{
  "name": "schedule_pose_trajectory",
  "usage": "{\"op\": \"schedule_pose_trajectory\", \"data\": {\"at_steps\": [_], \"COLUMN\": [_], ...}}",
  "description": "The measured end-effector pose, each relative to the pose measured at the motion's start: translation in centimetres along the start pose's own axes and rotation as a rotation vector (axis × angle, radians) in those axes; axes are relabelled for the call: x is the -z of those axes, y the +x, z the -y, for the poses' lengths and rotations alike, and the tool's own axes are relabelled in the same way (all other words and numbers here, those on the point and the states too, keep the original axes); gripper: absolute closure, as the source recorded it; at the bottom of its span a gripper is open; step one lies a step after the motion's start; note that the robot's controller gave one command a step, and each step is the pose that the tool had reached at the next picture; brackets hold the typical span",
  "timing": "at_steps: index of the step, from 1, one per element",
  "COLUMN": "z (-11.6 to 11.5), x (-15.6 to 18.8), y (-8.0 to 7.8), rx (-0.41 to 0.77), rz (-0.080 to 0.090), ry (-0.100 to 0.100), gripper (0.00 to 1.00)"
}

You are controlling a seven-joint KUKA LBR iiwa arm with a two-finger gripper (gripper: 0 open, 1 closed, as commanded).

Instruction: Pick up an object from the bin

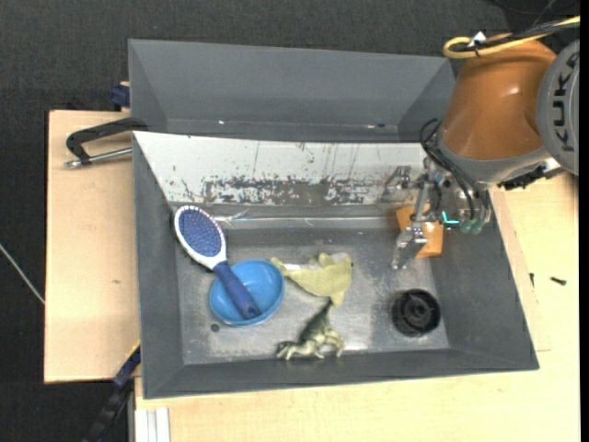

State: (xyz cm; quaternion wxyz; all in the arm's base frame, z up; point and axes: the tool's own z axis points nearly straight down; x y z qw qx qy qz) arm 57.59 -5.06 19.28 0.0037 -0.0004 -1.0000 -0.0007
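Green and slim, a small plastic dinosaur toy [313, 342] lay at the lower middle of the frame, near the front wall of the grey metal bin [276, 145]. To its right, well apart, sat a black round ribbed knob-like piece [416, 311]. Left of the dinosaur stood a blue round plastic bowl [269, 288], and the handle of a blue oval hairbrush with a white rim [201, 236] rested in it, the brush head pointing to the upper left. Between bowl and knob, just above the dinosaur, lay a pale yellow-green floppy piece [324, 276]. Farther back, at the right of the bin floor, a small orange block [431, 241] lay right at the tip of the gripper [414, 239], which hung low under the arm's orange cover [492, 109]. Whether the gripper was clenched or released could not be told.
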Motion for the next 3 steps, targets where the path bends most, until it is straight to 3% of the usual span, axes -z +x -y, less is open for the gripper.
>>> {"op": "schedule_pose_trajectory", "data": {"at_steps": [1, 2, 3], "z": [-10.6, -10.1, -9.7], "x": [-10.0, -9.6, 1.8], "y": [1.4, 1.2, 1.7], "rx": [0.151, 0.144, 0.181], "rz": [0.000, 0.007, 0.023], "ry": [-0.002, 0.001, 0.002], "gripper": [0.00, 1.00, 1.00]}}
